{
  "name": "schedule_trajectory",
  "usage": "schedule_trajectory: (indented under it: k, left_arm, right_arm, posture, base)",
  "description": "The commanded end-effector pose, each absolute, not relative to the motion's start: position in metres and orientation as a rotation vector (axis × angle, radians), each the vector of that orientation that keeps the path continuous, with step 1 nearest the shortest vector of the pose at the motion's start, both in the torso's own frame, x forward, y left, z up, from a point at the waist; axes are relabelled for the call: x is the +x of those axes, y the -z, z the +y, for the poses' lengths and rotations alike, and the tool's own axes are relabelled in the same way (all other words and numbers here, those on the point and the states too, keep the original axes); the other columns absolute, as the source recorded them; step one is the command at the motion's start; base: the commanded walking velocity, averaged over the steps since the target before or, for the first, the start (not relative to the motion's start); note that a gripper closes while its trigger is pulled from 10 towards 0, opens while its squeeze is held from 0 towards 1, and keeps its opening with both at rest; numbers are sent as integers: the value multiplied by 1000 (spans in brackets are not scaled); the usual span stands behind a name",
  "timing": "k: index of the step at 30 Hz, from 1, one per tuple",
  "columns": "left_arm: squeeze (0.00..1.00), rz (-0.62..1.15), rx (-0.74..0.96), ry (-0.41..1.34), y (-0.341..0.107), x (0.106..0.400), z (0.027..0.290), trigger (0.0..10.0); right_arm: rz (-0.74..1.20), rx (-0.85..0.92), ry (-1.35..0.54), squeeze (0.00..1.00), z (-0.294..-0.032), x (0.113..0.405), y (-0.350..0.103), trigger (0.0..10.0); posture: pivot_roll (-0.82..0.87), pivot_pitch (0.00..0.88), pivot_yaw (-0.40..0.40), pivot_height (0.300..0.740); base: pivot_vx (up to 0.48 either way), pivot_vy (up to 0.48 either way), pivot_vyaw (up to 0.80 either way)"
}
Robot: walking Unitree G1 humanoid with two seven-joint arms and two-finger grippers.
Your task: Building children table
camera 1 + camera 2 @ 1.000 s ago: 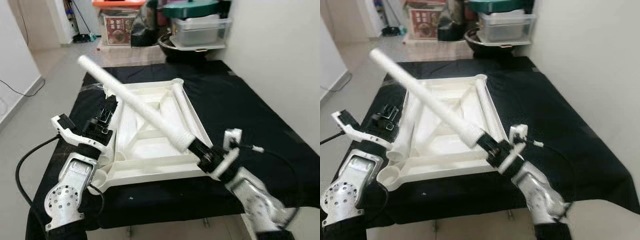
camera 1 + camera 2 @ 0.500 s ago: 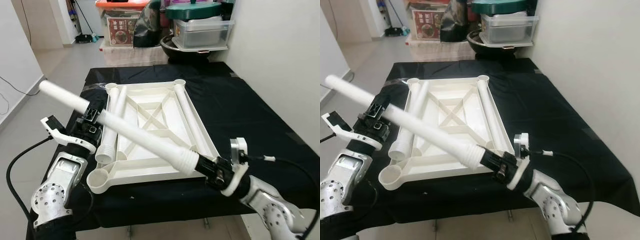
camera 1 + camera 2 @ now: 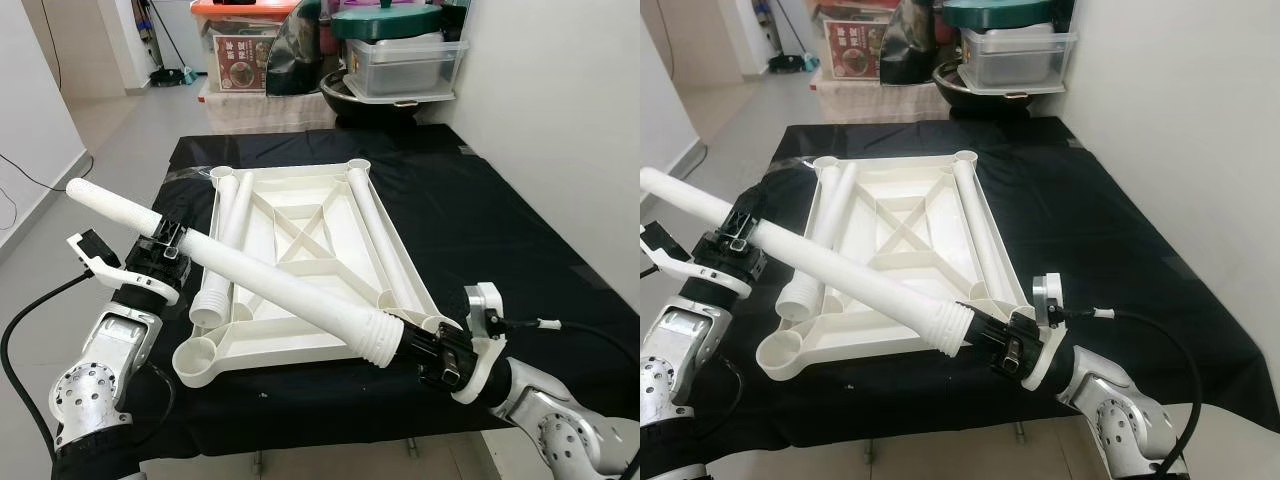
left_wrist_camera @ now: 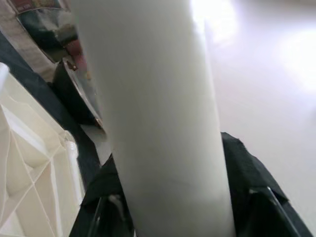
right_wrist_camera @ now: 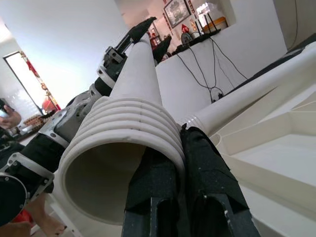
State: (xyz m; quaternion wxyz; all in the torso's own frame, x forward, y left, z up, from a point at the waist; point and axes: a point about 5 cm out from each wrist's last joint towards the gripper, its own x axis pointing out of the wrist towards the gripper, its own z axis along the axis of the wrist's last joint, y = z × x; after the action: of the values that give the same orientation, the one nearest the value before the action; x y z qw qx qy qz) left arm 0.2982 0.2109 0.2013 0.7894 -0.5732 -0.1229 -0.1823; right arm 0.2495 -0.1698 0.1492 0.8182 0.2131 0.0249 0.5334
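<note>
I have the long white table leg (image 3: 270, 290) carried across the near left corner of the upturned white tabletop (image 3: 310, 255), and over the last second it has swung round from pointing away over the middle of the tabletop to pointing out past its left side. Its ribbed end now sits just off the tabletop's near edge, and its plain end pokes out past the tabletop's left side.

My right claw (image 3: 425, 352) is clenched on the ribbed end, one finger inside the open mouth and one outside the rim. My left claw (image 3: 160, 250) now holds the shaft further up, to the left of the tabletop; its fingers wrap the tube, though the wrist view is too close to show the contact clearly.

Three more legs lie inside the tabletop, two along its left rail (image 3: 225, 245) and one along its right rail (image 3: 380, 240). The empty round socket (image 3: 200, 355) at the near left corner lies right under the carried leg.

I read this as lining up the ribbed end for a socket; it has yet to be stood upright. The black-covered surface (image 3: 500, 220) carries the tabletop.
</note>
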Motion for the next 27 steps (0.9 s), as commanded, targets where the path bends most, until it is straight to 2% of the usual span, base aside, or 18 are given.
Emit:
schedule_trajectory:
  k: [1,12,13,14,16,17,18,19,24,27]
  left_arm:
    - [0,-259,-1216,394,-202,299,210,0]
    - [0,-291,-1188,417,-214,300,212,0]
    - [0,-279,-1176,412,-214,301,212,0]
    - [0,-261,-1163,410,-214,302,211,0]
    - [0,-252,-1153,413,-214,303,211,0]
    - [0,-244,-1147,420,-215,303,210,7961]
    - [0,-244,-1147,420,-215,303,210,7961]
    - [0,-242,-1149,423,-216,304,209,10000]
    - [0,-267,-1200,411,-221,307,213,10000]
    - [0,-285,-1221,321,-222,313,224,10000]
  right_arm:
    - [37,448,-1177,0,-166,249,-154,0]
    - [39,443,-1107,0,-161,256,-152,0]
    - [53,415,-1101,0,-159,256,-150,4235]
    - [85,357,-1072,0,-157,257,-146,10000]
    - [114,295,-1052,0,-156,258,-142,10000]
    - [119,301,-1045,0,-156,258,-141,10000]
    - [119,301,-1045,0,-156,258,-141,10000]
    - [117,340,-1032,1000,-157,260,-142,10000]
    - [85,411,-1017,1000,-164,263,-145,10000]
    - [85,423,-1010,1000,-170,262,-144,10000]
  posture:
    - [-14,0,-28,740]
    - [-6,0,-27,740]
    - [-4,0,-25,740]
    - [-6,0,-22,740]
    - [-6,0,-22,740]
    - [-6,0,-22,740]
    - [-6,0,-22,740]
    - [-5,0,-22,740]
    - [-6,0,-20,740]
    - [-8,0,-26,740]
  base:
    - [0,0,0]
    - [0,0,0]
    - [0,0,0]
    - [0,0,0]
    - [0,0,0]
    - [0,0,0]
    - [0,0,0]
    - [0,0,0]
    - [0,0,0]
    - [0,0,0]
